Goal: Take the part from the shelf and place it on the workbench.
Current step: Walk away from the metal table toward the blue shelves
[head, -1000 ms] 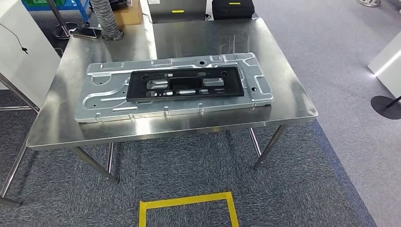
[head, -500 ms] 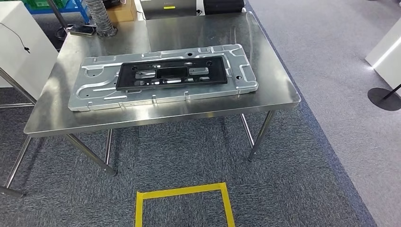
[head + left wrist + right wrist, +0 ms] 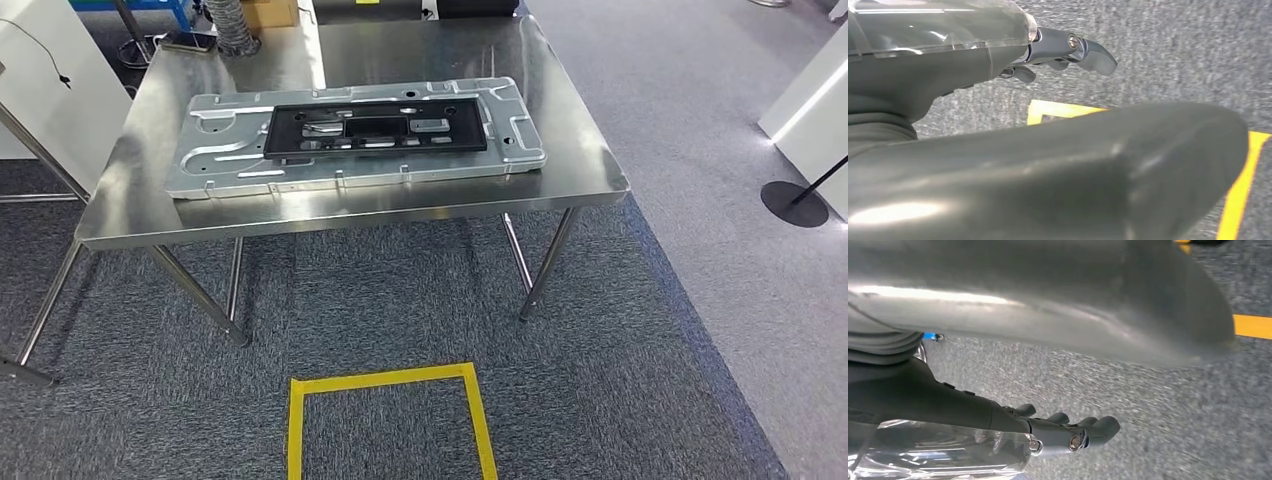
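Note:
The black rectangular part lies flat on a large silver stamped metal plate, which rests on the steel workbench in the upper half of the head view. Both arms hang down beside me, away from the bench. In the left wrist view my left hand hangs over grey carpet, its fingers stretched out and apart from the thumb, holding nothing. The right wrist view shows my right hand the same way, fingers extended with nothing in them.
A yellow tape square marks the carpet in front of the bench. A white cabinet stands at the left, and a white unit with a black round stand base at the right. A ribbed hose stands on the bench's back left corner.
The whole picture has shifted: the camera has moved, so the bench now lies higher and farther off, with more carpet below. The part and the plate keep their place on the bench.

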